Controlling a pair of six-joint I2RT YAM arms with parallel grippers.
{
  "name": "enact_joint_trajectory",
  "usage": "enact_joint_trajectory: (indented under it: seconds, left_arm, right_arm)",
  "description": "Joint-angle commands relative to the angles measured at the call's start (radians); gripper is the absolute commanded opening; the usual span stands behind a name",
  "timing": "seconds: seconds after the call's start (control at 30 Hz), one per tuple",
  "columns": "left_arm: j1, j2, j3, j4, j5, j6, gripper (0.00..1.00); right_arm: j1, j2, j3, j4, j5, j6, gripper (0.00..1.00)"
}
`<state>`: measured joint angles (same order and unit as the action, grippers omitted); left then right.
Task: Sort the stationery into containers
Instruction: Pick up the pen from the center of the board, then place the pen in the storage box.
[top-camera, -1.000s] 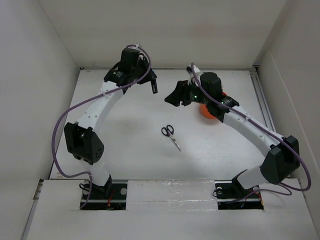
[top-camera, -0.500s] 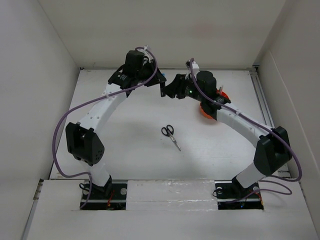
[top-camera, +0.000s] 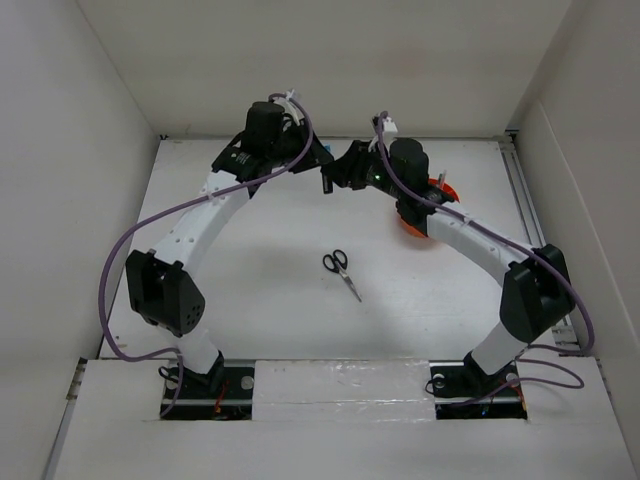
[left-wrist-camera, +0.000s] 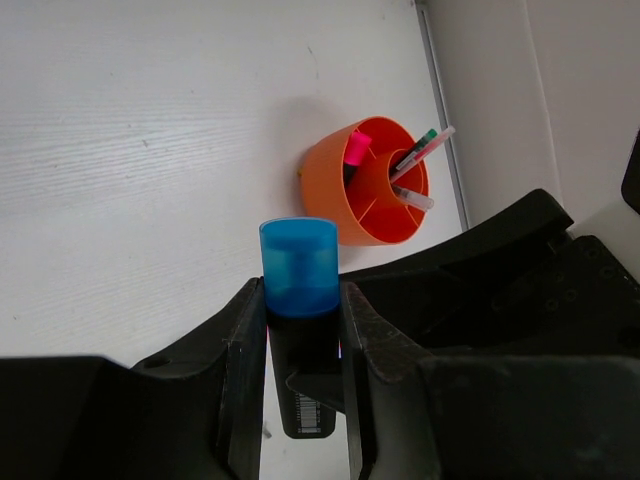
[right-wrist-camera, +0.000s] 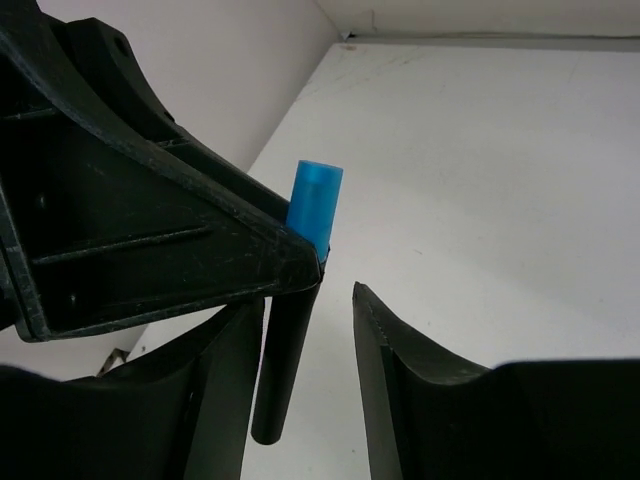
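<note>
Item: blue-capped black marker (left-wrist-camera: 298, 265) — aloft near the middle of the bench's (top-camera: 260, 290) far edge, clenched in the left claw (left-wrist-camera: 300, 302); the right claw (right-wrist-camera: 310, 305) has swung in from the orange tub (left-wrist-camera: 335, 205), jaws narrowing but still apart around the barrel — handover pending.

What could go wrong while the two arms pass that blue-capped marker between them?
1. The left gripper pinches the blue-capped marker while the right gripper has its jaws either side of the barrel, not visibly gripping it. If the left lets go early, the marker may fall.
2. The two grippers crowd together, so they might bump and tilt the marker.
3. The orange tub has pens leaning out; the marker might catch on them.
</note>
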<state>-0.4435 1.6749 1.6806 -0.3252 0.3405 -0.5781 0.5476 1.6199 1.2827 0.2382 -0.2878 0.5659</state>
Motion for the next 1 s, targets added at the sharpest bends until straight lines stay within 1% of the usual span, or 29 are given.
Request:
enact_joint_trajectory:
  seconds: [0.0,0.03,0.13,0.23,0.3,0.37,0.4,0.43,0.5,0.53,0.6,0.63,0.67,0.7,0.73,0.8,0.83,0.93,0.97]
  left_arm:
    - [0.0,-0.052,-0.021,0.034,0.04,0.001,0.0]
    - [0.0,-0.061,-0.021,0.043,0.04,0.001,0.0]
    - [0.0,-0.061,-0.032,0.052,0.04,0.001,0.0]
    - [0.0,-0.07,-0.032,0.052,0.04,0.001,0.0]
    - [0.0,-0.07,-0.032,0.052,0.049,-0.008,0.0]
    - [0.0,-0.07,-0.032,0.052,0.058,-0.008,0.0]
    - [0.0,-0.07,-0.032,0.052,0.069,-0.008,0.0]
    - [0.0,-0.07,-0.032,0.061,0.069,-0.017,0.0]
    - [0.0,-0.07,-0.032,0.061,0.078,-0.017,0.0]
    - [0.0,-0.07,-0.041,0.061,0.078,-0.017,0.0]
    - [0.0,-0.08,-0.041,0.061,0.078,-0.017,0.0]
    - [0.0,-0.09,-0.041,0.061,0.063,-0.017,0.0]
    - [0.0,-0.101,-0.041,0.061,0.063,-0.008,0.05]
    - [0.0,-0.101,-0.041,0.061,0.051,0.001,0.36]
    - [0.0,-0.11,-0.029,0.061,0.031,0.001,0.49]
    - [0.012,-0.121,-0.016,0.052,0.031,0.001,0.68]
    - [0.012,-0.121,-0.001,0.052,0.031,-0.008,0.99]
    - [0.037,-0.13,0.034,0.052,0.052,-0.008,1.0]
    - [0.037,-0.13,0.044,0.042,0.036,-0.017,1.0]
  right_arm:
    - [-0.008,0.014,0.06,0.084,0.01,0.018,0.46]
    - [-0.008,0.024,0.06,0.093,0.01,0.019,0.45]
    - [-0.008,0.035,0.072,0.093,0.01,0.019,0.45]
    - [-0.008,0.047,0.083,0.093,0.001,0.019,0.41]
    - [-0.008,0.048,0.083,0.102,0.001,0.028,0.36]
    - [-0.008,0.057,0.073,0.121,0.001,0.037,0.29]
    - [-0.008,0.057,0.073,0.13,-0.01,0.037,0.24]
    - [-0.008,0.057,0.073,0.13,-0.01,0.049,0.14]
    - [-0.008,0.069,0.073,0.139,-0.033,0.06,0.03]
    - [-0.017,0.069,0.082,0.139,-0.042,0.06,0.0]
    - [-0.017,0.081,0.083,0.139,-0.051,0.06,0.0]
    - [-0.031,0.081,0.083,0.157,-0.08,0.06,0.0]
    - [-0.043,0.081,0.063,0.171,-0.094,0.06,0.0]
    - [-0.052,0.081,0.052,0.199,-0.109,0.06,0.0]
    - [-0.069,0.072,0.052,0.208,-0.141,0.06,0.0]
    - [-0.084,0.063,0.021,0.219,-0.168,0.045,0.0]
    - [-0.084,0.052,0.021,0.219,-0.178,0.035,0.0]
    - [-0.123,0.019,-0.013,0.199,-0.179,-0.01,0.0]
    - [-0.139,0.006,-0.026,0.181,-0.151,-0.026,0.0]
